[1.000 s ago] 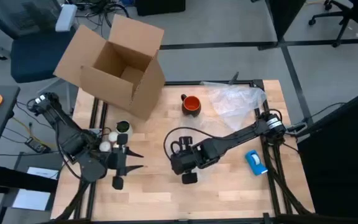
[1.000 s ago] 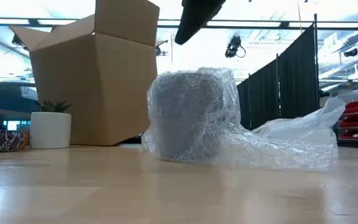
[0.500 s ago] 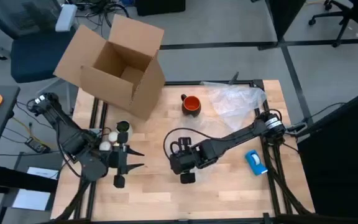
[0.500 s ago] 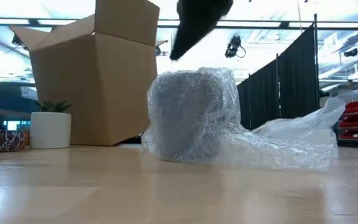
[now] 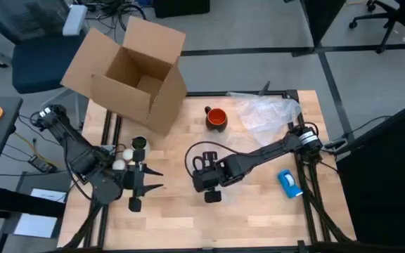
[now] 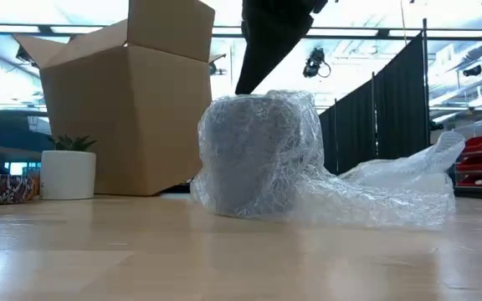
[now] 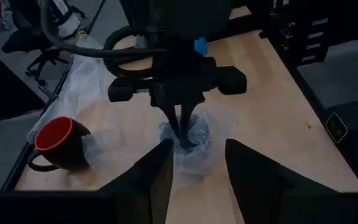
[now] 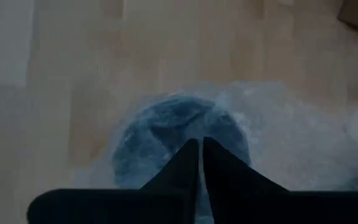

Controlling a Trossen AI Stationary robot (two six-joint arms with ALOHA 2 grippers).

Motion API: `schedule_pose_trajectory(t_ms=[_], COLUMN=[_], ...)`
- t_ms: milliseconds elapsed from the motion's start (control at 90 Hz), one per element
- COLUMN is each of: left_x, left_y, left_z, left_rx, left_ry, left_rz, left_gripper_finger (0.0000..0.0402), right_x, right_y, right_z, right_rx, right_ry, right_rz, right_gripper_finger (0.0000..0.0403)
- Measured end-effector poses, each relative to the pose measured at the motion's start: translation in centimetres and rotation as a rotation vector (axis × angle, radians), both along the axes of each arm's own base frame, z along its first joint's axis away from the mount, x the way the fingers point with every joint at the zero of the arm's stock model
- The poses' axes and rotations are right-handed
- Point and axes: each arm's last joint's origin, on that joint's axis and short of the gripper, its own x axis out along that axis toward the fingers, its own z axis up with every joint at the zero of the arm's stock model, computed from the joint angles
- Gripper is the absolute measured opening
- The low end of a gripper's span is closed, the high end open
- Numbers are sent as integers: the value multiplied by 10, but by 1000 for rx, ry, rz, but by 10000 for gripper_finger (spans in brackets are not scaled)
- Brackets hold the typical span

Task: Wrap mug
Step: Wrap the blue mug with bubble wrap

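The orange-red mug (image 5: 216, 118) (image 7: 58, 144) stands bare on its base at the table's far middle, beside a loose sheet of bubble wrap (image 5: 266, 112). Nearer the table's middle stands a round dark thing bundled in bubble wrap (image 6: 258, 155) (image 7: 188, 140) (image 8: 179, 134); in the high view my right arm hides it. My right gripper (image 8: 199, 143) (image 7: 182, 127) hangs over this bundle, shut, pointing down at its top. My left gripper (image 5: 150, 179) (image 7: 197, 162) waits open at the table's left, aimed at the bundle. My right gripper's shut fingertips (image 7: 183, 132) come from above, pointing down, and reach the crumpled wrap at the top of the bundle (image 7: 194, 134). Whether they press on the wrap or stand just above it, I cannot tell. The bundle stands upright on the table.
An open cardboard box (image 5: 129, 70) (image 6: 132, 109) stands at the far left. A small white plant pot (image 6: 68, 171) and a patterned bowl (image 6: 2, 188) are to its left in the low view. A blue thing (image 5: 289, 183) lies near the right edge.
My right gripper, shut throughout, has come down toward the top of the wrapped bundle. The bundle and the mug have stayed where they were.
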Motion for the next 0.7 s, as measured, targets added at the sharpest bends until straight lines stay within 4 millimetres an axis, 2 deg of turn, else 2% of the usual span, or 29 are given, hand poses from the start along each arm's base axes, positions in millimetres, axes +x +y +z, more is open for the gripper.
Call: schedule_pose_trajectory(t_ms=[356, 700], left_x=[0, 0], left_y=[0, 0], left_z=[0, 0], left_rx=[-14, 7], left_ry=[0, 2], left_rz=[8, -2], left_gripper_finger=[129, 129], right_x=[-3, 0], right_y=[10, 1], right_z=[0, -1], right_rx=[15, 53], right_ry=[3, -14], right_rz=[12, -77], right_gripper_finger=[0, 0])
